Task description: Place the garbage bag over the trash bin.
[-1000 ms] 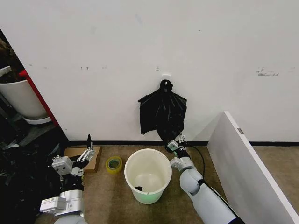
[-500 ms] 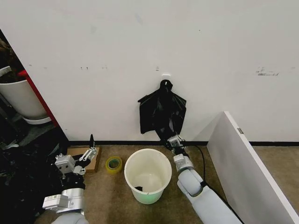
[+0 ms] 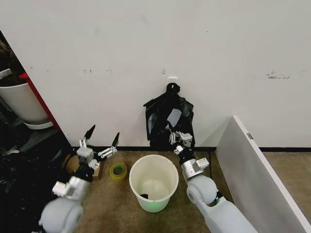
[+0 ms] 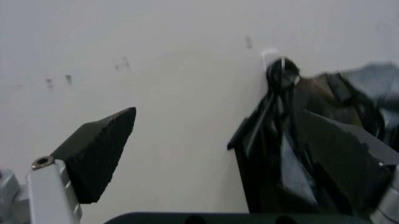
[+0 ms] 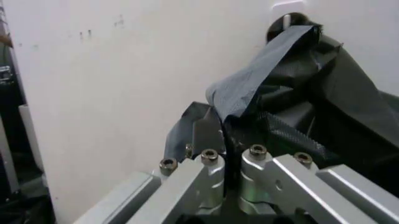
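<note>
Over by the cardboard, the left gripper (image 3: pixel 99 139) hangs spread wide and empty, the round white trash bin (image 3: pixel 153 181) stands on the carpet between the arms, and the right gripper (image 5: pixel 232 179) has pinched a glossy, crinkled garbage bag (image 5: pixel 249 88) drawn from the bundle (image 3: pixel 169 116) on the wall.

Our head camera high above, facing down at the wall, right wrist camera very near behind the right gripper (image 5: pixel 225 140), left wrist camera farther back, both facing the hanging bundle of black bags (image 4: pixel 315 154)
</note>
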